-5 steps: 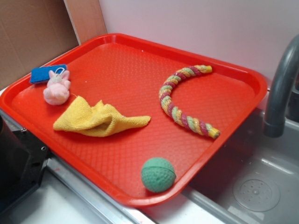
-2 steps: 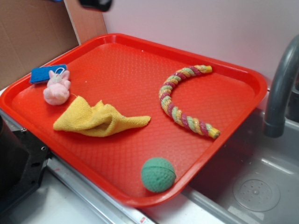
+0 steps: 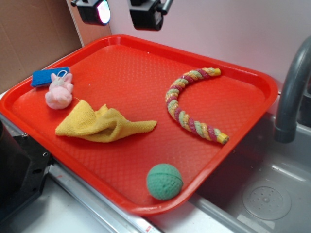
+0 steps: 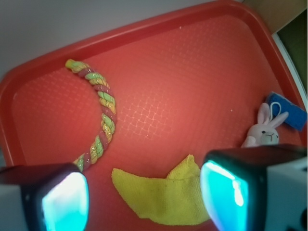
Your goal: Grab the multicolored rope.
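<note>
Fingers (image 4: 62, 202) of the gripper (image 3: 124, 12) stood wide apart and empty, high above the far edge of the red tray (image 3: 121, 160). Below and off to one side lay the multicolored rope (image 3: 187, 104), curved and untouched; bare tray sat directly beneath. Judging by this, the approach was under way; the next move called for travelling over the rope's middle and descending.

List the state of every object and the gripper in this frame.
Multicolored twisted rope: curved, lying free on tray.
Yellow terry cloth: crumpled, flat.
Green textured ball: resting near front rim.
Pink plush bunny: lying beside cloth.
Red plastic tray: level.
Gripper: open, empty, above tray.
</note>
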Robot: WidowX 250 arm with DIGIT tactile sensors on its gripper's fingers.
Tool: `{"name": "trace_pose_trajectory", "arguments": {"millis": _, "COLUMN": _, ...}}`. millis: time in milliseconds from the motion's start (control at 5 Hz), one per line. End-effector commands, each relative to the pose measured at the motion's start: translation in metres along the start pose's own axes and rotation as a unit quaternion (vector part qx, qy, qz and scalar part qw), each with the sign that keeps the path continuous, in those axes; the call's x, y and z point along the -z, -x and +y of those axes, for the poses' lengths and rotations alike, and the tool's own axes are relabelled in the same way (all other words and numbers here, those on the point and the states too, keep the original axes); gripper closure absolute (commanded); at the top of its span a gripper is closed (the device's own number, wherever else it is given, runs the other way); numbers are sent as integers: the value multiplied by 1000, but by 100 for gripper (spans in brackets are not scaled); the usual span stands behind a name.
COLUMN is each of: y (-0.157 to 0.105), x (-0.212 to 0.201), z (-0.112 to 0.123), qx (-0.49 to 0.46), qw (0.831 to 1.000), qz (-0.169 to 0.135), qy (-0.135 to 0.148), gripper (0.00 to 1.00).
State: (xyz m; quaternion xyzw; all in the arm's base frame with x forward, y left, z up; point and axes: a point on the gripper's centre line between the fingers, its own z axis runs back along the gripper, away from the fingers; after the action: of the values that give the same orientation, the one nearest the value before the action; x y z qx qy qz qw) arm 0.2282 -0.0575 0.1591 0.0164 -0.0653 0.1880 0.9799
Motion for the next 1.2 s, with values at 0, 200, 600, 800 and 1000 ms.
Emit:
{"name": "trace_pose_trajectory", "arguments": {"millis": 0, "y": -10, "x": -14, "z": -2, "qx": -1, "qw": 1000, "qz": -23, "qy": 18, "gripper": 0}}
{"name": "trace_pose_trajectory", "arguments": {"millis": 200, "y": -21, "x": 38, "z": -29, "qx": -59, "qw": 998, "qz": 7, "qy": 14, "gripper": 0}}
{"name": "trace_pose_trajectory", "arguments": {"millis": 600, "y": -29, "x": 104, "z": -62, "qx": -89, "qw": 995, "qz": 53, "qy": 3, "gripper": 0}}
{"name": "trace_pose_trajectory", "arguments": {"millis": 800, "y": -24, "x": 122, "z": -56, "qx": -90, "qw": 992, "qz": 84, "qy": 0, "gripper": 0}}
{"name": "trace_pose_trajectory", "arguments": {"millis": 1000, "y": -22, "x": 128, "z": -49, "qx": -85, "qw": 992, "qz": 90, "qy": 3, "gripper": 0}}
